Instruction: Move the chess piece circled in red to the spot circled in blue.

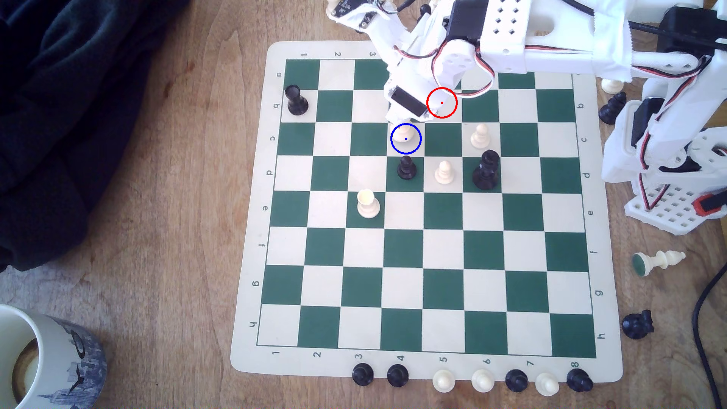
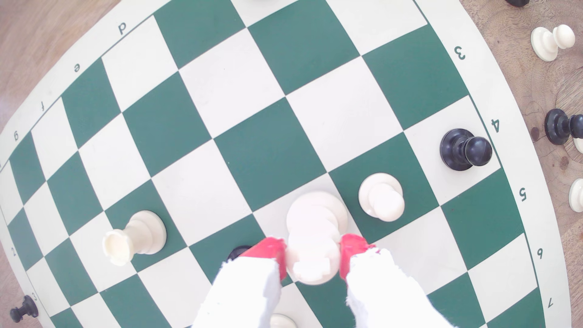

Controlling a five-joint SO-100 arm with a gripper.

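The chess piece circled in red (image 2: 314, 239) is a tall cream piece with a wide round base, held between my red fingertips (image 2: 268, 252). My gripper (image 2: 312, 255) is shut on its upper part. In the exterior view the gripper (image 1: 403, 120) hangs over the spot circled in blue (image 1: 414, 148), a cream square. The piece's base (image 1: 405, 135) shows inside that blue ring. I cannot tell whether the base touches the board. The red ring (image 1: 441, 102) lies one square away diagonally, partly over my arm, with no piece in it.
A black pawn (image 1: 406, 168) stands just in front of the blue ring. Cream pawns (image 1: 444, 173) (image 1: 480, 135), a tall black piece (image 1: 487, 170) and a cream rook (image 1: 368, 203) stand nearby. The arm's base (image 1: 668, 157) is at the exterior view's right, a mug (image 1: 39, 354) at the lower left.
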